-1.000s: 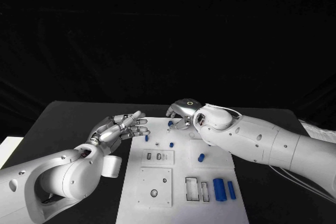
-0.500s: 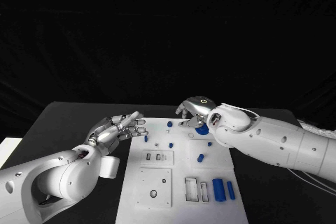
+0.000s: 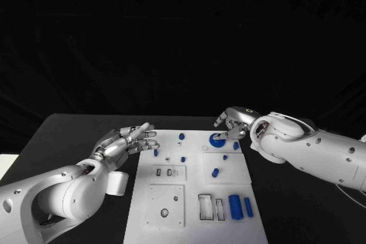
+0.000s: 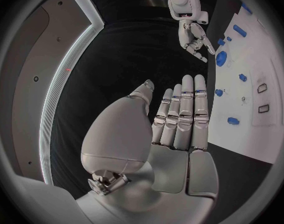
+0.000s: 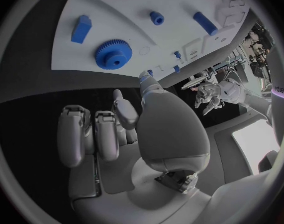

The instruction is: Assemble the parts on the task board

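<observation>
The white task board lies in the middle of the black table. A blue gear sits flat near its far edge, also seen in the right wrist view. Several small blue pieces stand or lie around it, among them a peg, a block and a short cylinder. My right hand hovers just beyond and to the right of the gear, fingers apart and holding nothing. My left hand floats over the board's left edge, fingers stretched out and empty, as the left wrist view confirms.
Two larger blue cylinders lie side by side at the board's near right, next to rectangular slots. A square inset with holes and a smaller slotted one occupy the near left. Bare black table flanks the board.
My right hand has moved to the right, off the far middle of the board, and the blue gear now shows beside it. The left hand has hardly moved.
</observation>
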Robot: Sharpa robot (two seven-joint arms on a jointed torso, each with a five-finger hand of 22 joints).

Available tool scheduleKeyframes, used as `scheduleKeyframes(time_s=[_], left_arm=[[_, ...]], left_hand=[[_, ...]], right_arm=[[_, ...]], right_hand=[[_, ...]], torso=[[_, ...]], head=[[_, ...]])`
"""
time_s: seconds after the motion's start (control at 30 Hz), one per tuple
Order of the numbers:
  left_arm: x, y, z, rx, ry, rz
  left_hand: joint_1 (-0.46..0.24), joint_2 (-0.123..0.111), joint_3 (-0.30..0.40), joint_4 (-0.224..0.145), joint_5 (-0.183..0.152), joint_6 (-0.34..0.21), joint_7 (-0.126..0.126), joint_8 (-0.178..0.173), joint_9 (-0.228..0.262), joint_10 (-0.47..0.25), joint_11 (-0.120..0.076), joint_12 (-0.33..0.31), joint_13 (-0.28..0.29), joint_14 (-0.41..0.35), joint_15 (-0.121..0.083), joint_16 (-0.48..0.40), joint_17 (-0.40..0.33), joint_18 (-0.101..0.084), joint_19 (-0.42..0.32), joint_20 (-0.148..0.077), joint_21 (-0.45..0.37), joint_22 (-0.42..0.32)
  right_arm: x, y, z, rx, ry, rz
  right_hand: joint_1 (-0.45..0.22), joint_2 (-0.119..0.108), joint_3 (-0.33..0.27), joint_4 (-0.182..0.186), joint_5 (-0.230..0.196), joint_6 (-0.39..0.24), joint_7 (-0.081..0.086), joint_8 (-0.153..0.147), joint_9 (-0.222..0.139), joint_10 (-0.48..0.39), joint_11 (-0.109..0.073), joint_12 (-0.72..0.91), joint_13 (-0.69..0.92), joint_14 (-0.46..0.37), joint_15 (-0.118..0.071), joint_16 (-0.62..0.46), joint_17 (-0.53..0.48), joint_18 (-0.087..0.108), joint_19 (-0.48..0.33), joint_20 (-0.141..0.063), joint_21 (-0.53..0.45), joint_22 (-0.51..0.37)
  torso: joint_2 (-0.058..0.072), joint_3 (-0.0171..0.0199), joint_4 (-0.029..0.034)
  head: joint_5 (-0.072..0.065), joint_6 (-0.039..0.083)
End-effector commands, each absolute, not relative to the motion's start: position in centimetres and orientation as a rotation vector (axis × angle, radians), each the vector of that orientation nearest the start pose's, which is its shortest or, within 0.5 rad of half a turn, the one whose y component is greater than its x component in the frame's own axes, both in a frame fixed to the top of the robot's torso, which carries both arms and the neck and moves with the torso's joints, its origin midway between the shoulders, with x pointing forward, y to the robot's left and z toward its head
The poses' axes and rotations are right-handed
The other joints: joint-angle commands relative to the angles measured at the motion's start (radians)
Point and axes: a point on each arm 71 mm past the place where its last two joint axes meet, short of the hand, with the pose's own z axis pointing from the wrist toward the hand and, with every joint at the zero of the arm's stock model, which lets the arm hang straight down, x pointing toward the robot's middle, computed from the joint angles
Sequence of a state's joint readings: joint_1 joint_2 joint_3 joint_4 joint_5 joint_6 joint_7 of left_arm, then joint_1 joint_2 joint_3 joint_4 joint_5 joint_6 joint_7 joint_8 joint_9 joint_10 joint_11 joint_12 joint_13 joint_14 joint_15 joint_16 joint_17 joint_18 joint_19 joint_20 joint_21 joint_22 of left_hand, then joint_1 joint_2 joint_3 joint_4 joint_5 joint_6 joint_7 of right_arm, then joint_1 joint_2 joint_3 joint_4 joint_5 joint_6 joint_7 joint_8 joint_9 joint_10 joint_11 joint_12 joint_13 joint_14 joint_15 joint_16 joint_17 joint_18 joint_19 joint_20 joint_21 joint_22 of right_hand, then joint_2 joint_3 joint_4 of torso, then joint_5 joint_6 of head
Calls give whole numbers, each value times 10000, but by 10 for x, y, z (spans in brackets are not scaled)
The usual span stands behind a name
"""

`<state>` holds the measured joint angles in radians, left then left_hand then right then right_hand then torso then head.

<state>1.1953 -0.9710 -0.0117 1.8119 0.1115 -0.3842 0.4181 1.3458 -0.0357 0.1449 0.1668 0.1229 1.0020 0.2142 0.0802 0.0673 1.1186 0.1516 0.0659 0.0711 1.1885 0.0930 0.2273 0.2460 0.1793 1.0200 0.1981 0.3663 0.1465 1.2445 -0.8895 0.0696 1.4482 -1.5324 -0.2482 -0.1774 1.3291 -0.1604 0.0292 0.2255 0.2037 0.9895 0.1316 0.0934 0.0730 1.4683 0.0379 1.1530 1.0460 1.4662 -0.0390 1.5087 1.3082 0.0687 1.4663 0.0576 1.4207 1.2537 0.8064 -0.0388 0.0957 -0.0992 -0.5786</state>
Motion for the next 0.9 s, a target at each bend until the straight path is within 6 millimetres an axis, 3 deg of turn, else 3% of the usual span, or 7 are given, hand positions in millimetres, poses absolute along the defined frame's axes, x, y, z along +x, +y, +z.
scheduleKeyframes(time_s=[0.03,0.47,0.9], left_arm=[[436,191,-148,-12114,13913,-17077],[436,190,-148,-12118,13930,-17085],[437,191,-148,-12129,13936,-17066]], left_hand=[[37,88,-2,-82,-38,-25,18,-62,-7,-73,17,-12,-12,-67,6,-56,9,10,-61,6,-53,-9],[42,94,3,-87,-37,-22,18,-63,-5,-73,17,-10,-11,-71,8,-65,14,10,-66,8,-55,-11],[42,94,3,-87,-37,-22,18,-63,-5,-73,17,-10,-11,-71,8,-65,14,10,-66,8,-55,-11]], right_arm=[[520,-255,-137,-672,16867,3994],[527,-254,-145,-986,17228,3491],[529,-255,-150,-1129,17406,3266]], right_hand=[[105,-28,-108,81,65,-85,36,64,-7,262,85,2783,3708,774,85,86,1147,-85,16,111,53,81],[262,-8,-126,175,146,-143,67,94,-5,430,130,3174,4173,815,126,181,1394,-116,59,155,153,263],[554,236,60,-1,251,15,45,237,26,616,117,3522,4569,849,125,260,1599,-151,114,162,270,474]], torso=[[-2,-12,20],[-6,-34,64],[-9,-44,85]], head=[[-42,-21],[-107,-63],[-145,-103]])
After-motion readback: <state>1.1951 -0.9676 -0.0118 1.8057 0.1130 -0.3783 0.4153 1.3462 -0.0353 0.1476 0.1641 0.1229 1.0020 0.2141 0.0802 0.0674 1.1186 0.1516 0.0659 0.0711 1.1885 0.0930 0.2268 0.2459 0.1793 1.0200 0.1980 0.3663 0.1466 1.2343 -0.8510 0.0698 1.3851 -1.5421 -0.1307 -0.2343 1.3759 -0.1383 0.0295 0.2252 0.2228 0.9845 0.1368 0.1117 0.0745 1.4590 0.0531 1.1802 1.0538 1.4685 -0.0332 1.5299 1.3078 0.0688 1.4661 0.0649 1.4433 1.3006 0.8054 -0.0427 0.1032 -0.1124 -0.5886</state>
